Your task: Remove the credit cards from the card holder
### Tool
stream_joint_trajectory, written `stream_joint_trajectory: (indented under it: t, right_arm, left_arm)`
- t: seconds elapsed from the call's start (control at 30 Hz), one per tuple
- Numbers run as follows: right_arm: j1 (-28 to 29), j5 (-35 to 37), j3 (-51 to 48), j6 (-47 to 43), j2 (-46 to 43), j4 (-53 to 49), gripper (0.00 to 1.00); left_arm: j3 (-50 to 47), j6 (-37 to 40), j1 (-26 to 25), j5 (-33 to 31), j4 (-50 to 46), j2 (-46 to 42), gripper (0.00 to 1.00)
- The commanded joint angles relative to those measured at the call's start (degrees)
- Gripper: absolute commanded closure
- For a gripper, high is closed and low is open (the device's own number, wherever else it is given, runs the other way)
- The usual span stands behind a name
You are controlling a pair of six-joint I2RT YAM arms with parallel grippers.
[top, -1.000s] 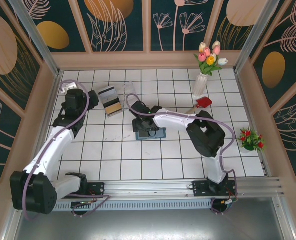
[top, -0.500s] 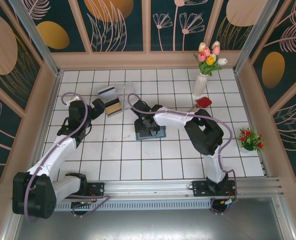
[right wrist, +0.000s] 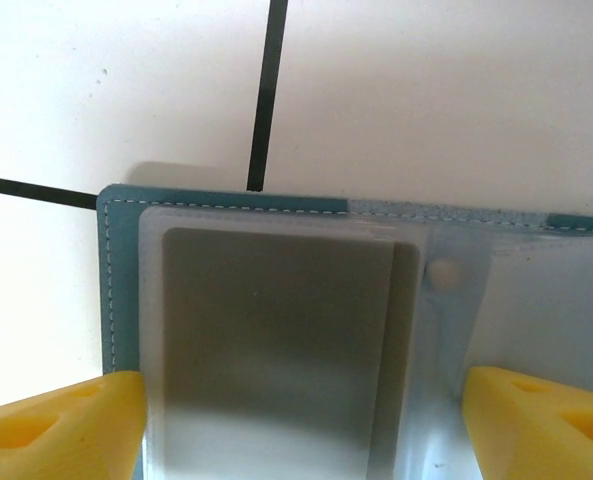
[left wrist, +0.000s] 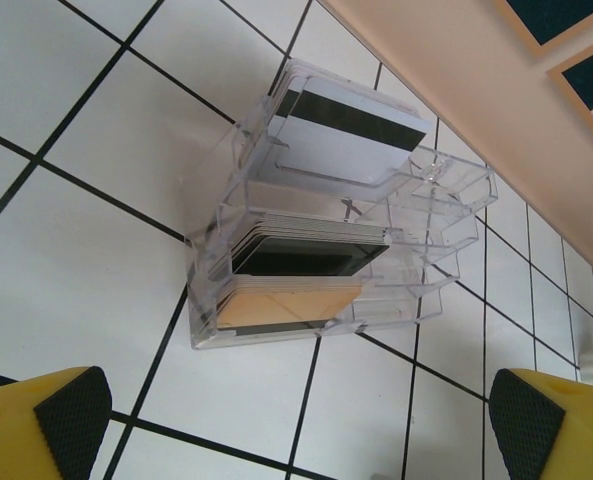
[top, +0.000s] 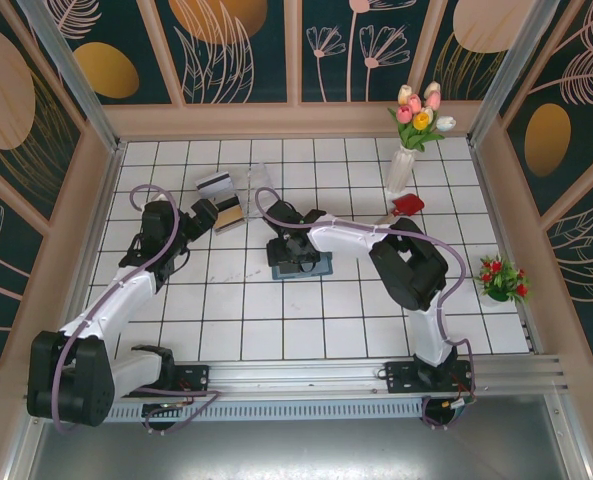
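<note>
The card holder (top: 314,268) lies open and flat on the white tiled table (top: 326,320), near its middle. From above it is a teal sliver half covered by the right gripper (top: 288,250). The right wrist camera shows more: the card holder's (right wrist: 111,300) stitched teal border and a frosted greyish pocket (right wrist: 276,225). A grey rectangle sits inside the pocket. It may be a card, though the cloudy cover makes that hard to confirm. The right gripper (right wrist: 296,420) hangs right over this pocket. Its yellow fingertips (right wrist: 61,425) are spread wide to either side and grip nothing. Farther left and toward the back wall stands a clear plastic rack (top: 248,185) with stepped tiers, which reads from above only as a glint with cards beside it. The left wrist view lays out the rack (left wrist: 446,200) plainly. Credit cards (left wrist: 346,130) fill its tiers: white-grey ones with a dark stripe in the upper tier, a dark-faced stack in the middle and a tan card at the bottom. The left gripper (left wrist: 296,420) faces the rack from just in front. Its jaws are fully apart and empty, with the black pads (left wrist: 71,405) showing. A vase of tulips (top: 404,160) stands at the far right of the table.
</note>
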Motion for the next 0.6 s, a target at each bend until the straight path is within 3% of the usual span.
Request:
stream_joint_trajectory:
  t: [0.0, 0.3, 0.57]
  right_arm:
    - [0.0, 0.3, -1.9, 0.5, 1.3, -0.7, 0.19]
    - [-0.9, -3.0, -3.6, 0.0, -1.1, 3.0, 0.25]
    - [-4.2, -12.8, -9.2, 1.2, -6.8, 10.4, 0.25]
  left_arm:
    - [0.0, -0.7, 0.0, 1.5, 1.8, 0.3, 0.02]
    - [-1.5, -1.3, 0.0, 5.8, 3.3, 0.9, 0.02]
    - [-5.1, -4.2, -0.2, 12.0, 8.0, 2.1, 0.01]
